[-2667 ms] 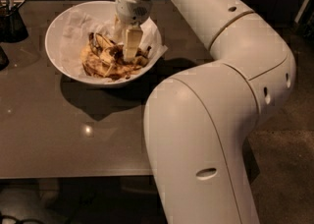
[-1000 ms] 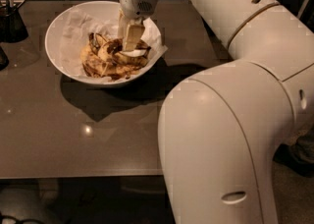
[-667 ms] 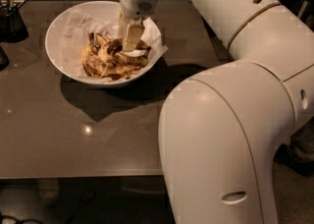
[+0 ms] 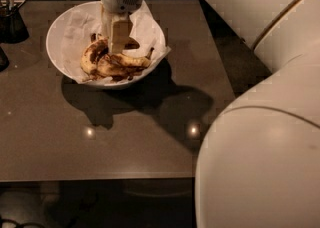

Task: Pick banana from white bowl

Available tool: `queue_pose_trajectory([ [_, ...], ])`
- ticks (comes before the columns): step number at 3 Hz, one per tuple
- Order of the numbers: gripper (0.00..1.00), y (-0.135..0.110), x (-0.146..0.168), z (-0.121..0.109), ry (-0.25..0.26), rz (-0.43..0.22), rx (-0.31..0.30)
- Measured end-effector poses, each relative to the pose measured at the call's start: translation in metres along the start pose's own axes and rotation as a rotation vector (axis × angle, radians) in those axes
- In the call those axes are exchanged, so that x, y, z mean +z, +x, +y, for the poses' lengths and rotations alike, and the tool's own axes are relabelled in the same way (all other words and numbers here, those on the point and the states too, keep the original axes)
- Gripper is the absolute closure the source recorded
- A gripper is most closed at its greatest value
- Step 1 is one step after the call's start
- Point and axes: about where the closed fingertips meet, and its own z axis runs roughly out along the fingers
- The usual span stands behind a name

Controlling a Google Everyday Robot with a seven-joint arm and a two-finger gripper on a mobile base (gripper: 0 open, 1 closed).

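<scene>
A white robot arm fills the right side of the camera view: its bulky rounded lower segment (image 4: 260, 167) sits in the foreground, and a long upper segment (image 4: 245, 2) reaches across the top towards the left. From there the wrist points steeply down, holding the cream-coloured gripper (image 4: 118, 48) inside the wide, round, glossy white bowl (image 4: 56, 28). The gripper's tip is down among the fruit. It is closed, but whether it is gripping anything cannot be told.

The bowl is lined with crumpled white paper (image 4: 150, 26) and stands on a shiny dark brown table (image 4: 100, 142), towards its far left. The curved, dull yellow banana with dark brown blotches (image 4: 133, 62) lies in the bowl, just right of the gripper's tip, its thin stem towards the right rim. Another brown-spotted banana (image 4: 91, 56) curls to its left. A small dark container (image 4: 11, 22) stands at the table's far left edge.
</scene>
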Motion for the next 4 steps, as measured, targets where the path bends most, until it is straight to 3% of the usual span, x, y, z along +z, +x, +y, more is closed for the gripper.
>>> queue_pose_trajectory([
  [2, 1.0, 0.0, 0.0, -0.002, 0.008, -0.003, 0.0],
  [4, 1.0, -0.05, -0.019, 0.033, -0.001, -0.044, -0.004],
])
